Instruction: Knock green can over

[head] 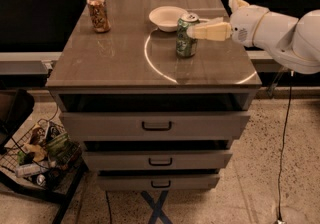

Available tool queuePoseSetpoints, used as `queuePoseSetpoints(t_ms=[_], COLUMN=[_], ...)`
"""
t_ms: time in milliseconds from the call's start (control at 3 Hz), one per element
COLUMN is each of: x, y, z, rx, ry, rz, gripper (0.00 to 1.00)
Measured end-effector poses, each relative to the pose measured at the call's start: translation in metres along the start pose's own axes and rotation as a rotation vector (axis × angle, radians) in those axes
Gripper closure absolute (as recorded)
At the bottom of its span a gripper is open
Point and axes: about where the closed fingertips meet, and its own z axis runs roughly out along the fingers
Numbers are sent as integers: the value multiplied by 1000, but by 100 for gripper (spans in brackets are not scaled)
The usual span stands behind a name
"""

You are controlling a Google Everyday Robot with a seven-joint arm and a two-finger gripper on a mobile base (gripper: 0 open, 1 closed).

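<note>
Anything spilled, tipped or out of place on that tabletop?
Nothing stands out. The green can stands upright, with the gripper level with its upper part, reaching in from the right. The orange-brown can at the back left is upright too, the white bowl sits right way up, and the tabletop shows no spill.

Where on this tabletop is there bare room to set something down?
Bare: front strip of the tabletop, and the middle between orange-brown can and green can. Crowded: back right, where white bowl, green can and gripper meet.
</note>
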Motion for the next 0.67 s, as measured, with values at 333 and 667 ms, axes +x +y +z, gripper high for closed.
queuePoseSetpoints(t_ms=[333,667], x=[20,35], y=[-4,0], z=[9,15], rx=[1,-12], ry=[-20,-33], rz=[22,30], gripper=[0,0])
